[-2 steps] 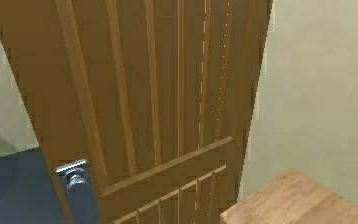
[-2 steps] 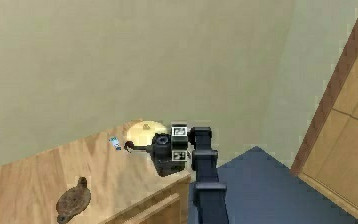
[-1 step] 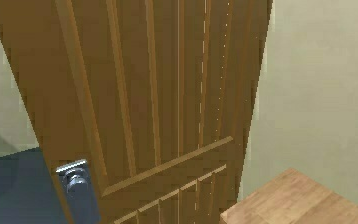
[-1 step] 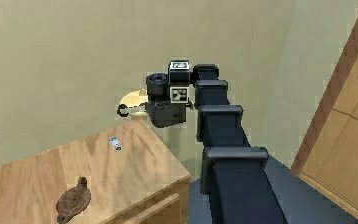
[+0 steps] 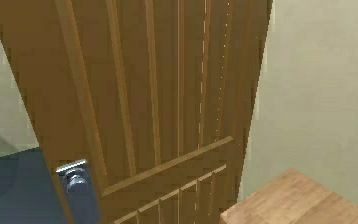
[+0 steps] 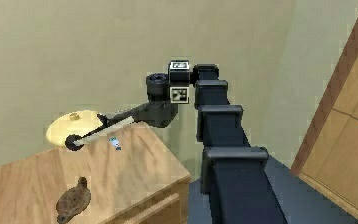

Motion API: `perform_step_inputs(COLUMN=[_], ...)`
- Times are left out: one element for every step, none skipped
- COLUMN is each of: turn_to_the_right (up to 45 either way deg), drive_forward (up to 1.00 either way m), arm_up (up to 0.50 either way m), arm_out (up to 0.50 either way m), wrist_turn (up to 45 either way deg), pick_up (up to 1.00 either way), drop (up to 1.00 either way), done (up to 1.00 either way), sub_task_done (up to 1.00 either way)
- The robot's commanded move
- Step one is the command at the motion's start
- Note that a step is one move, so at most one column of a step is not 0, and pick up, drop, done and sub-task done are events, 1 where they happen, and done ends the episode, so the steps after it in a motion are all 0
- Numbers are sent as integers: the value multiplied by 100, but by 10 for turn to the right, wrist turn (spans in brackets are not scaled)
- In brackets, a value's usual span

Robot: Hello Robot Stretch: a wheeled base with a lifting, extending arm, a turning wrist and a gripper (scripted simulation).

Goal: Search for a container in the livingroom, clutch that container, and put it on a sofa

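My gripper [image 6: 80, 138] reaches out at the end of the dark arm [image 6: 222, 140], left of two white marker squares [image 6: 179, 82]. At its thin fingers [image 6: 112, 122] sits a pale yellow, shallow round dish [image 6: 65, 126], seen against the wall just over the far edge of a wooden table [image 6: 137, 175]. The gripper holds the dish above the table.
A dark brown lumpy thing [image 6: 75, 197] and a small blue-white thing [image 6: 115, 144] lie on the table. A wooden door [image 5: 157, 100] with a silver handle [image 5: 75, 176] stands close ahead, beside a wooden surface [image 5: 302, 205]. Another wooden door [image 6: 342, 120] and dark blue floor [image 6: 292, 190] lie on the arm side view's right.
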Motion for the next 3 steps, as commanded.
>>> perform_step_inputs(turn_to_the_right=[0, 0, 0], drive_forward=[0, 0, 0], arm_up=[0, 0, 0], arm_out=[0, 0, -22], wrist_turn=[-450, -150, 0], pick_up=[0, 0, 0], drop=[0, 0, 0], done=[0, 0, 0], sub_task_done=[0, 0, 0])
